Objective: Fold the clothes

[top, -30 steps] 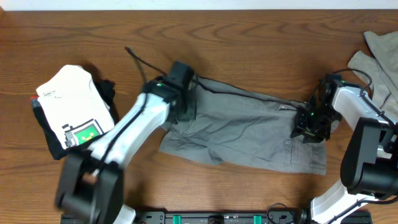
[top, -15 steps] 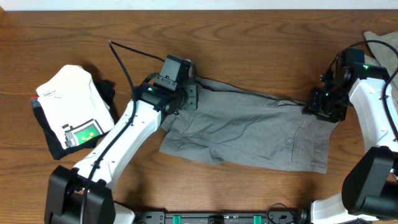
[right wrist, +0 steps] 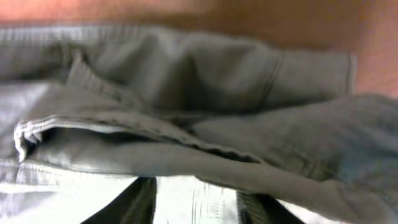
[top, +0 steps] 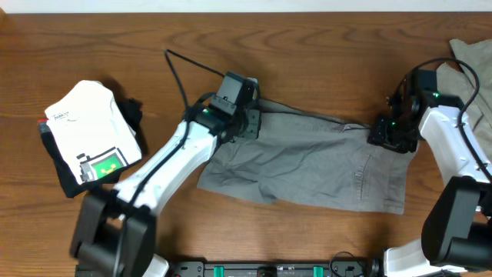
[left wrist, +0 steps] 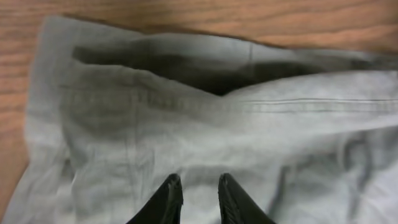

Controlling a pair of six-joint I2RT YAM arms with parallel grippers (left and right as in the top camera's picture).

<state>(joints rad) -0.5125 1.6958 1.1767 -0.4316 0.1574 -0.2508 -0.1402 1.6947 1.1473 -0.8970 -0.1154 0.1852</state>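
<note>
The clothes here are a pair of grey shorts (top: 307,165), spread flat across the middle of the table. My left gripper (top: 247,123) hovers over their far left corner. In the left wrist view it (left wrist: 199,186) is open by a narrow gap, with the seamed cloth (left wrist: 249,124) lying below and nothing pinched. My right gripper (top: 388,137) sits at the shorts' far right edge. In the right wrist view its fingers (right wrist: 143,202) stand apart with bright cloth between them. A raised fold of the shorts (right wrist: 186,81) hides the tips, so a grip cannot be made out.
A folded white shirt with a green print (top: 88,142) rests on dark clothing at the left. More grey garments (top: 469,69) lie at the far right corner. A black cable (top: 192,69) trails behind the left arm. Bare wood surrounds the shorts.
My left gripper slid right along the shorts' far edge and its jaws parted a little. My right gripper rose from the shorts' right side to the far right edge.
</note>
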